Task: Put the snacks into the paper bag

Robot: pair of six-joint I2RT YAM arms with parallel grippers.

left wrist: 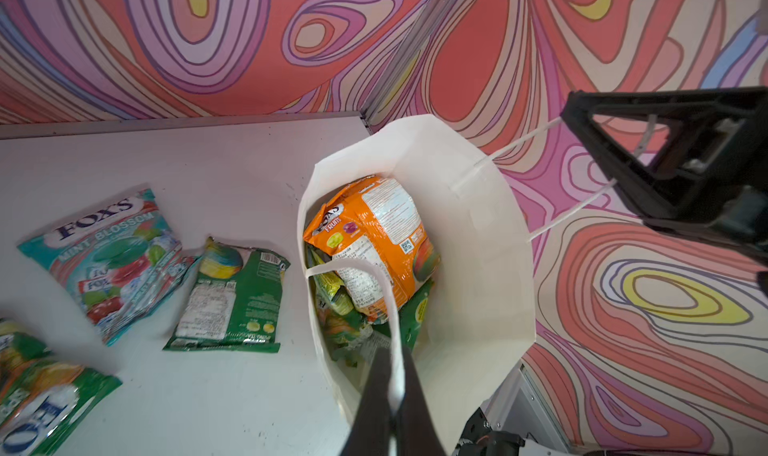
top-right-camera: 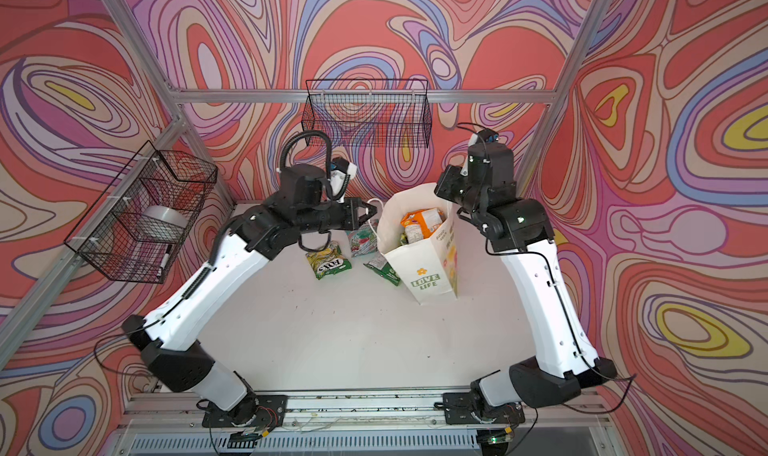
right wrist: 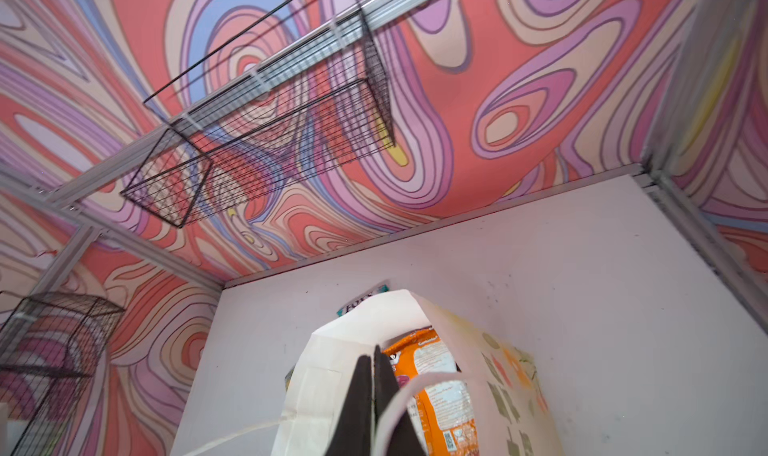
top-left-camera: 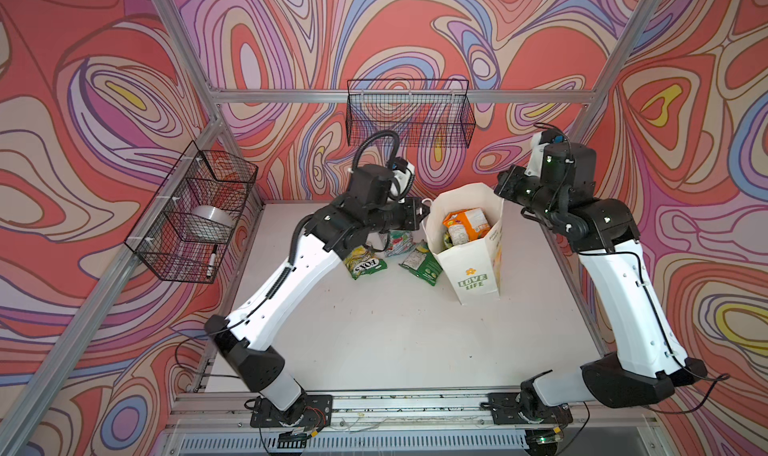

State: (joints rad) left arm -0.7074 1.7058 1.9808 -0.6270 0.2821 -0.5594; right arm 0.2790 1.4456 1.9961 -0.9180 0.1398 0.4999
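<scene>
The white paper bag (top-left-camera: 473, 267) (left wrist: 478, 267) stands upright and open toward the back of the white table (top-left-camera: 374, 329), its "LOVE LIFE" print facing front. An orange packet (top-left-camera: 467, 225) (left wrist: 374, 234) lies on top inside, over green and yellow-green packets (left wrist: 332, 308) whose number is hard to make out beneath it.

Three snacks lie on the table just left of the bag: a yellow-green packet (top-left-camera: 362, 263), a teal-red packet (top-left-camera: 397, 242) (left wrist: 112, 258) and a green packet (top-left-camera: 422, 263) (left wrist: 232, 296) lying printed back up, nearest the bag.

The left gripper (top-left-camera: 422, 214) (left wrist: 390, 375) is at the bag's left rim, its fingers pressed together on the near cord handle (left wrist: 353, 263). The right gripper (top-left-camera: 500, 188) (right wrist: 374, 391) sits at the opposite rim, likewise clamped tight, with the far cord handle (left wrist: 515, 142) drawn taut to its tip. Neither gripper touches a packet; the loose three lie below and beside the left one.

A black wire basket (top-left-camera: 174, 263) on the left wall holds a silvery roll (top-left-camera: 210, 221) and a marker (top-left-camera: 212, 261).
</scene>
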